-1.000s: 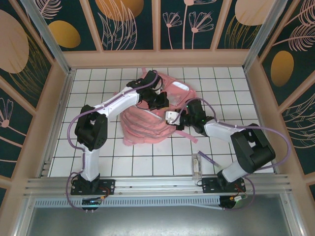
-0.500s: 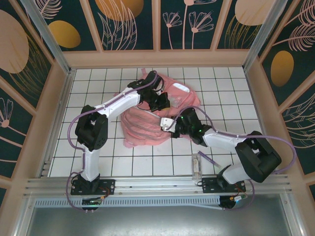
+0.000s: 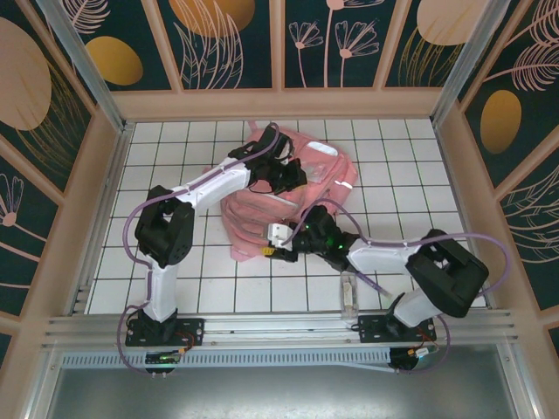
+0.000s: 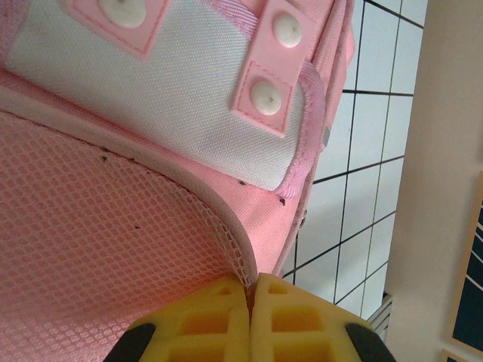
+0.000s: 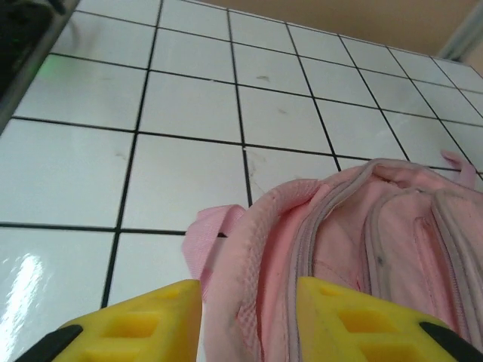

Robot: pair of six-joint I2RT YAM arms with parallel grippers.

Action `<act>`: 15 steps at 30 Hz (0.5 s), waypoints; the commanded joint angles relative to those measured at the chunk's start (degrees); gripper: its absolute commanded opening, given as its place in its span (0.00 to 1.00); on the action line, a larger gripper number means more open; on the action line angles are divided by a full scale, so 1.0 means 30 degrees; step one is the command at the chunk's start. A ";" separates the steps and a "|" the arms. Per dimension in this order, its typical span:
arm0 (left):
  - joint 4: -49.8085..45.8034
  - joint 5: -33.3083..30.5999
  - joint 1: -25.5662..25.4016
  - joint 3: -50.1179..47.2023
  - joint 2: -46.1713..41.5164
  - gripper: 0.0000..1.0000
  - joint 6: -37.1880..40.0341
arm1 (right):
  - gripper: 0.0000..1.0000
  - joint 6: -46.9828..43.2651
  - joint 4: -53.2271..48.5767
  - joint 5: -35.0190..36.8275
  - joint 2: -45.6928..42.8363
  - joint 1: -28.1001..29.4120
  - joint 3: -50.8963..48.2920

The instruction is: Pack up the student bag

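White tiled table [image 3: 175, 262], panelled walls; bag [image 3: 327, 170] mid-table, toward the far side. Packing looks barely begun: clear case [image 3: 349, 292] sits outside by the right base. Left gripper [image 4: 250, 290] pads pressed together, pinching the bag's mesh rim, arm stretched forward over it. Right gripper [image 5: 249, 302] jaws spread astride the bag's near edge, arm low, elbow out right.
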 commanded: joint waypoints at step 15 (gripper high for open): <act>-0.1208 0.1878 -0.0008 0.1146 0.0756 0.00 0.2019 | 0.47 -1.0925 -0.8090 -0.0580 -0.6765 -0.7396 -0.0897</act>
